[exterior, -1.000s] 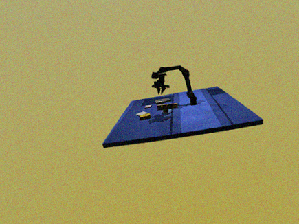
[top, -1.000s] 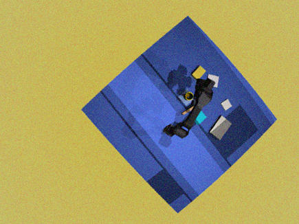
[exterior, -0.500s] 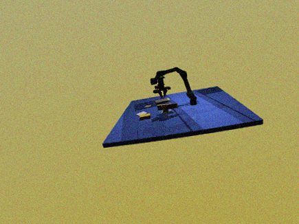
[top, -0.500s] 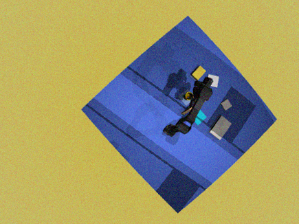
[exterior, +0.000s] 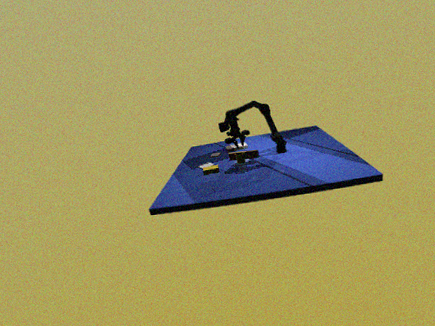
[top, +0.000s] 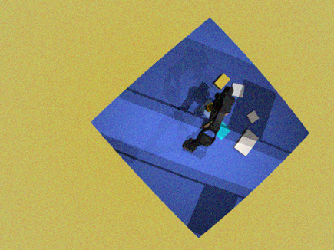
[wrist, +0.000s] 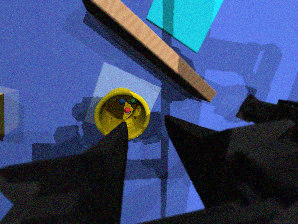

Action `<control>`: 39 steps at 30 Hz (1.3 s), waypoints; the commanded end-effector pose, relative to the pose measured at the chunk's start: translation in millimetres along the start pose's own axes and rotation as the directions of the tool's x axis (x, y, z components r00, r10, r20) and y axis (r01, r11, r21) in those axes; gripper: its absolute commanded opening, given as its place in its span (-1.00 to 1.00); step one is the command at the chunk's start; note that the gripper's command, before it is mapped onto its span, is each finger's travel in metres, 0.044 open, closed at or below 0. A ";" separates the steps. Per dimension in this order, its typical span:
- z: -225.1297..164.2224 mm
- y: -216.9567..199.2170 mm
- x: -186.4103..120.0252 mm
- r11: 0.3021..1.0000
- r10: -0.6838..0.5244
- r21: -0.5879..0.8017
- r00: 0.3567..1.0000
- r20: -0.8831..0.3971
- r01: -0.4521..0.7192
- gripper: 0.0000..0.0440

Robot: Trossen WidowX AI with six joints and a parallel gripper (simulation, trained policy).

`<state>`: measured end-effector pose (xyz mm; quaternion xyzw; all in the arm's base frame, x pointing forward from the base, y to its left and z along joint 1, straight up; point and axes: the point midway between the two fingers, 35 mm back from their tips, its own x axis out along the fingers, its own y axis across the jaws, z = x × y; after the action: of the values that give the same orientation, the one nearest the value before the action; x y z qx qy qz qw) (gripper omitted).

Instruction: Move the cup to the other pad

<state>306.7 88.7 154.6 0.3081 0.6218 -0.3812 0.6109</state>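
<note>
The yellow cup (top: 210, 107) (exterior: 240, 159) (wrist: 102, 120) stands upright on a pale blue pad (top: 207, 114) (wrist: 106, 80). Blue, green and red marbles (wrist: 128, 110) show inside it in the wrist view. The other pad, cyan (top: 223, 131) (wrist: 192, 25), lies beyond a wooden bar (exterior: 252, 154) (wrist: 150, 41). My gripper (exterior: 240, 147) (wrist: 146, 122) is partly open, pointing down above the table near the cup. In the wrist view one fingertip overlaps the cup's near rim and the other lies right of the cup. Nothing is between the fingers. Whether a finger touches the cup cannot be told.
A yellow block (top: 222, 81) (exterior: 210, 170) and a white block (top: 237, 90) lie near the cup's side of the bar. A small grey block (top: 253, 117) (exterior: 216, 154) and a large white block (top: 246, 143) lie past the arm. Dark shadows cross the blue table (top: 148, 118).
</note>
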 end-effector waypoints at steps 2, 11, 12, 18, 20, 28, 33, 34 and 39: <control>-0.2 -0.5 14.6 0.999 -0.034 0.014 0.999 0.005 0.034 -0.14; -1.4 -0.3 44.2 0.997 -0.080 0.011 0.997 0.007 0.080 -0.11; -1.5 -0.3 47.8 0.996 -0.084 0.008 0.996 0.007 0.084 -0.11; -2.8 -0.5 70.6 0.994 -0.108 -0.017 0.994 0.006 0.108 -0.11; -3.4 -0.6 78.1 0.993 -0.113 -0.030 0.994 0.004 0.113 -0.11; -2.5 -2.6 92.8 0.991 -0.115 -0.075 0.993 0.009 0.115 -0.74; -0.7 -6.6 88.3 0.991 -0.112 -0.079 0.994 0.014 0.112 -1.00; -0.5 -7.2 87.3 0.991 -0.111 -0.076 0.994 0.013 0.111 -1.00; 1.3 -10.4 79.2 0.993 -0.102 -0.057 0.995 0.011 0.103 -1.00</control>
<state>294.7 78.5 72.3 0.2527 0.6484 -0.3915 0.6020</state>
